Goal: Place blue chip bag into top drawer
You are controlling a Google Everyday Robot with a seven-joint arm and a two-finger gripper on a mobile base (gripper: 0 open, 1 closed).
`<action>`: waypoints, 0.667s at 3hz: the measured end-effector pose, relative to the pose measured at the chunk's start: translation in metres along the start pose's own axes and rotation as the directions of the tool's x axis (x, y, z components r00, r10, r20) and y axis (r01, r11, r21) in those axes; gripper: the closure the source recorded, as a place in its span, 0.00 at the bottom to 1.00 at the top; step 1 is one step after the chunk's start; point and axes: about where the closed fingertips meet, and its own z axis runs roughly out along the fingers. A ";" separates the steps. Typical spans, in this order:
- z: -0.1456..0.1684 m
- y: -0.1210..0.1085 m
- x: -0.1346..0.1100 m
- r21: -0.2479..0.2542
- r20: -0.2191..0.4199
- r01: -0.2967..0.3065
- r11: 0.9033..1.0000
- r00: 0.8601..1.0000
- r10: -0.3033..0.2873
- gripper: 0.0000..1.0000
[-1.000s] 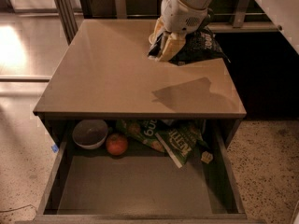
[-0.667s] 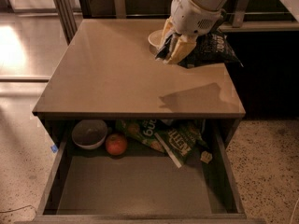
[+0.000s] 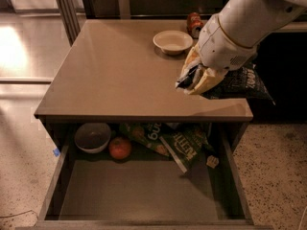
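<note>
My gripper is shut on the blue chip bag, a crumpled navy foil bag with white lettering. It holds the bag in the air above the right front part of the table. Most of the bag hangs behind and to the right of the gripper, past the table's right edge. The top drawer is pulled open below the table's front edge. Its front floor is bare grey.
At the drawer's back lie a grey bowl, a red apple and green chip bags. On the table stand a white bowl and a red can. Speckled floor lies on both sides.
The gripper has carried the blue chip bag forward through the air from above the table's far right toward the front edge. The white bowl and the can behind it now show.
</note>
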 end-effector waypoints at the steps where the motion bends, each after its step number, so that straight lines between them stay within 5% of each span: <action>1: 0.001 0.000 0.000 0.005 0.002 -0.002 1.000 1.000 0.002 1.00; 2: 0.003 -0.001 0.001 0.020 0.008 -0.009 1.000 1.000 0.009 1.00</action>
